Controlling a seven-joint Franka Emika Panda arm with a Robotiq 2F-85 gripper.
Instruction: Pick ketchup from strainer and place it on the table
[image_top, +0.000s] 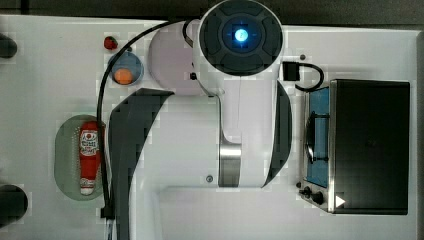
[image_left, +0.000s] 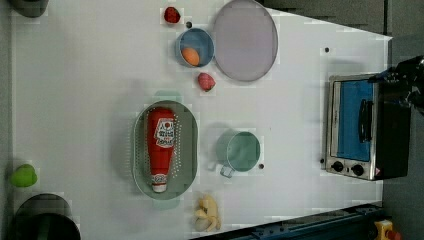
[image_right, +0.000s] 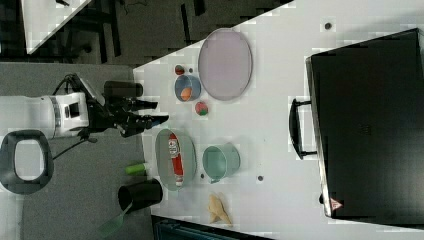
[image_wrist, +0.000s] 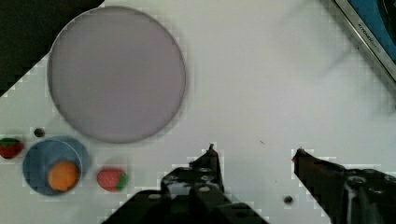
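Observation:
The ketchup (image_left: 161, 147) is a long red squeeze bottle with a white cap. It lies flat in the pale green strainer (image_left: 186, 150) on the white table (image_left: 75, 100). In the top view the ketchup (image_top: 90, 157) and strainer (image_top: 66, 157) sit at the top view's left, beside the arm. My gripper (image_right: 159, 112) hangs well above the table, off toward the right view's upper left from the ketchup (image_right: 175, 157) and strainer (image_right: 162, 155). In the wrist view the gripper (image_wrist: 255, 150) is open, with bare table (image_wrist: 261, 70) between its fingers.
A grey plate (image_left: 245, 40), a blue bowl (image_left: 200, 37) holding an orange ball, and two strawberries (image_left: 206, 81) lie beyond the strainer. A green cup (image_left: 240, 150) stands beside it and a banana (image_left: 207, 215) lies nearby. A toaster oven (image_left: 360, 127) stands at the far side.

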